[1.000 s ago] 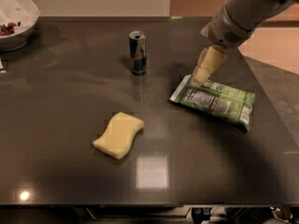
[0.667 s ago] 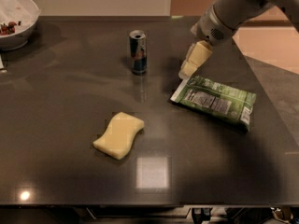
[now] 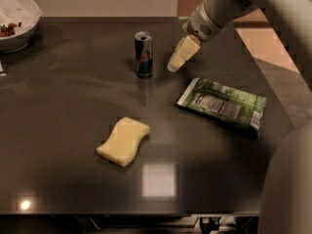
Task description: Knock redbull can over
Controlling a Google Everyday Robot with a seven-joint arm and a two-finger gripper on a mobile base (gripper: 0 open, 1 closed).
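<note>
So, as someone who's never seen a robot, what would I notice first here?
Probably the big pale arm reaching in from the upper right, its cream end effector hanging close beside the upright redbull can at the back of the dark table. After that, the yellow sponge near the middle and the green snack bag to its right.

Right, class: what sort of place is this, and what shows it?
Probably a break-room or kitchen counter: can, snack bag, sponge and bowl on it. The tool hangs beside the can, not touching.
</note>
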